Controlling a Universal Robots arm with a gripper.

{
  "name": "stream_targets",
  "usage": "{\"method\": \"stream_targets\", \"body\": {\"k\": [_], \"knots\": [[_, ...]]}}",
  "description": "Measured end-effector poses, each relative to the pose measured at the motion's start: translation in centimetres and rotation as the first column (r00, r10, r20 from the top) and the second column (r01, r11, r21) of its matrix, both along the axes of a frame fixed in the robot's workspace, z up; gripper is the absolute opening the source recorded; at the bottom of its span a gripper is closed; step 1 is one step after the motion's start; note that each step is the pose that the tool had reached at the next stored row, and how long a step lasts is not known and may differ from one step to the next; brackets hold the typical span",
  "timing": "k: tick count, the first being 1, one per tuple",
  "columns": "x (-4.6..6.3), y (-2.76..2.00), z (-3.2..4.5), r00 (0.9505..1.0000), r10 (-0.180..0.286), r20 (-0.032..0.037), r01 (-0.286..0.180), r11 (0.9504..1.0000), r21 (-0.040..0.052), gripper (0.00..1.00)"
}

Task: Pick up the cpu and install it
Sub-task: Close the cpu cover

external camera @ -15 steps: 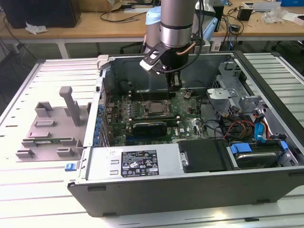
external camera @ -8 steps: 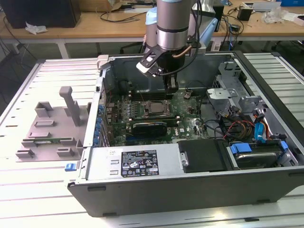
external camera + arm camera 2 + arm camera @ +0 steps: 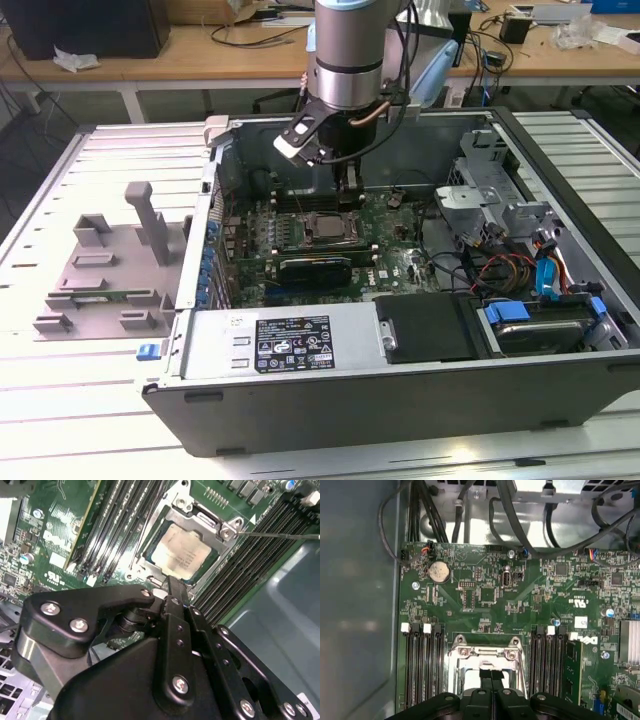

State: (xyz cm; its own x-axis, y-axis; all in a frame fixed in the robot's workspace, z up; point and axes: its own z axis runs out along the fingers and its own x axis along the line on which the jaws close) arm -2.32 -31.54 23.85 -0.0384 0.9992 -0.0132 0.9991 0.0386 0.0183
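Second wrist view: the cpu (image 3: 182, 555), likely light, thin, stiff and delicate, best held by opposite edges, lies flat inside the socket (image 3: 226, 530), with the pincer (image 3: 172, 582) closed on nothing just over the socket's rim.

Silver-grey cylindrical arm (image 3: 345, 45), black jointed hand (image 3: 170, 585), silver screws (image 3: 80, 625), dark cables (image 3: 404, 60) looping beside wrist
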Motion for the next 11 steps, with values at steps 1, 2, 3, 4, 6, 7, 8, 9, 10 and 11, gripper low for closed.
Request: {"method": "stream_targets", "body": {"k": [1, 2, 3, 4, 6, 7, 8, 9, 10, 11], "knots": [[0.0, 0.0, 0.0, 1.0, 0.0, -0.0001, 0.0, 1.0, -0.0001, 0.11], [-0.01, -0.01, 0.01, 1.0, 0.0, -0.0001, 0.0, 1.0, -0.0001, 0.11], [-0.01, -0.01, 0.01, 1.0, 0.0, -0.0001, 0.0, 1.0, -0.0002, 0.11], [-0.01, -0.01, 0.0, 1.0, 0.006, -0.0001, -0.006, 1.0, -0.0002, 0.11], [0.0, 0.0, -0.01, 0.9993, 0.037, 0.0, -0.037, 0.9993, -0.0001, 0.11], [-0.01, 0.0, -0.01, 0.9985, 0.055, -0.0001, -0.055, 0.9985, -0.0002, 0.11], [-0.01, -0.01, 0.0, 0.996, 0.09, -0.0001, -0.09, 0.996, -0.0014, 0.11], [-0.01, -0.01, 0.0, 0.994, 0.109, -0.0003, -0.109, 0.994, -0.0021, 0.11], [-0.01, -0.01, 0.0, 0.9919, 0.127, -0.0004, -0.127, 0.9919, -0.0028, 0.11], [-0.01, 0.0, -0.01, 0.9873, 0.159, -0.0005, -0.159, 0.9873, -0.0039, 0.11]]}}
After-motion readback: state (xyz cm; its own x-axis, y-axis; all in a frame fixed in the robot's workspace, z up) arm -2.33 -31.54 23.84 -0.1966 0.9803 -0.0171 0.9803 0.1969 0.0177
